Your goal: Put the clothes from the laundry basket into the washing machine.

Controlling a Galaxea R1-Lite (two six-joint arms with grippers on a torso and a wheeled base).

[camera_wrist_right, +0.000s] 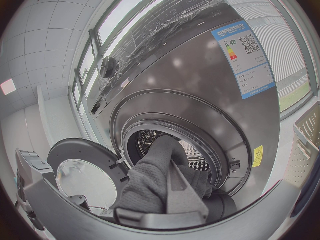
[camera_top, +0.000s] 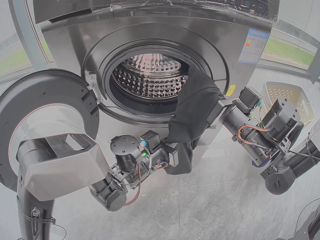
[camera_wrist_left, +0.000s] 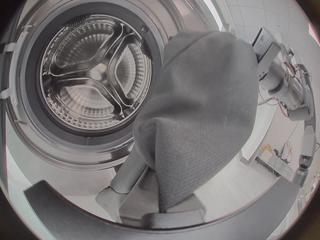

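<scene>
At the far left of the head view, the round door (camera_top: 50, 100) of the washing machine (camera_top: 160, 34) stands swung wide open, its lower part covered by the left arm. Next to the right, the left gripper (camera_top: 176, 152) sits low before the machine's front panel, below the rim of the port. It is pressed together on the lower fold of a black garment (camera_top: 193, 110); in the left wrist view one finger (camera_wrist_left: 136, 190) shows beside the cloth and the other lies under it. The drum (camera_top: 146, 77) is open to view across its left and middle, with free room there. The garment hangs in front of the port's right lower rim, its top edge at the mouth of the port and its tail hanging toward the floor (camera_top: 216, 200) without reaching it; whether the cloth touches the rim cannot be told. The right gripper (camera_wrist_right: 163, 174) is buried in the cloth and pinches the garment's upper part: one finger (camera_wrist_right: 180, 187) shows with fabric bunched tight against it, the second is covered. At the far right the laundry basket (camera_top: 293, 97) stands beside the machine, partly hidden by the right arm; its contents cannot be made out.
</scene>
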